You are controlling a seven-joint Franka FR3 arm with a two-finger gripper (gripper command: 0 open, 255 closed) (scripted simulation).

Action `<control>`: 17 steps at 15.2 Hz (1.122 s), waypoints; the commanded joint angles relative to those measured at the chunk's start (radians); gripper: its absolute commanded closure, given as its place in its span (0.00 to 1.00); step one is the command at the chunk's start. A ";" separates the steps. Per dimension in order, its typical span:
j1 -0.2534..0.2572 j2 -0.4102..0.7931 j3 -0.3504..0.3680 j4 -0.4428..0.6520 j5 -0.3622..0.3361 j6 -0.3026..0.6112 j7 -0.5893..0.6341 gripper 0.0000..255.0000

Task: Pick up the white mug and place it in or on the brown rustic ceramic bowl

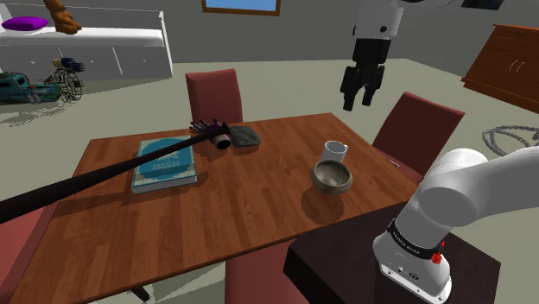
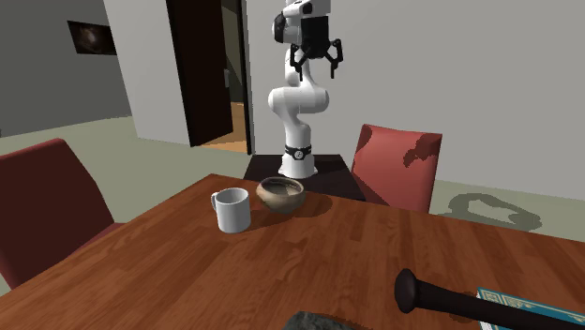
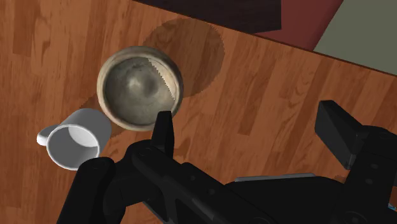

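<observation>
A white mug [image 1: 335, 151] stands upright on the wooden table [image 1: 259, 216], touching or almost touching the brown rustic bowl [image 1: 332, 176] beside it. In the second exterior view the mug [image 2: 231, 209] is left of the bowl [image 2: 280, 194], its handle turned away from the bowl. My gripper [image 1: 358, 102] hangs high above both, open and holding nothing. From the wrist view the bowl [image 3: 140, 88] lies just past one black finger [image 3: 163, 125], and the mug [image 3: 73, 138] sits off to that side, outside the gripper [image 3: 248, 127].
A teal book [image 1: 164, 162], a long black bat-like stick [image 1: 104, 177] and a dark cloth [image 1: 244, 136] lie on the table's far half. Red chairs [image 1: 214, 91] [image 1: 417, 129] ring the table. The dark stand [image 1: 345, 259] adjoins the table near the bowl.
</observation>
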 commanded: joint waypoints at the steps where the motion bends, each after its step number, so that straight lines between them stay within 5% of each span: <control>1: 0.000 0.000 0.000 0.000 0.000 0.000 0.000 0.00; 17: -0.072 0.218 -0.166 -0.287 -0.180 0.538 -0.259 0.00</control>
